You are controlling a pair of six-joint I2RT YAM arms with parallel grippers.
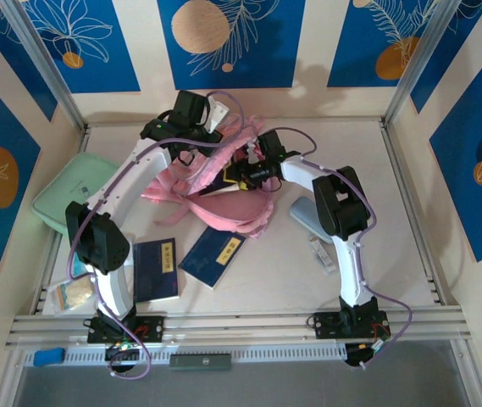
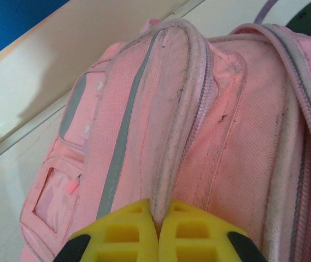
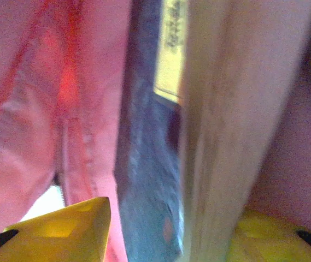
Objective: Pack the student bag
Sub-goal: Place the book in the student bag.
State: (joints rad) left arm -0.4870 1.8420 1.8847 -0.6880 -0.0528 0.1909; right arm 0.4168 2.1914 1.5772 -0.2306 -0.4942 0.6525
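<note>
Top external view puts the student bag [image 1: 213,208] at centre frame, with both arms reaching onto it. The left gripper [image 2: 158,232] has its yellow fingers pressed together, pinching a ridge of the bag's pink fabric. The right gripper [image 3: 171,224] is spread, with a blurred dark blue book [image 3: 144,180] between its fingers and pink cloth alongside.
</note>
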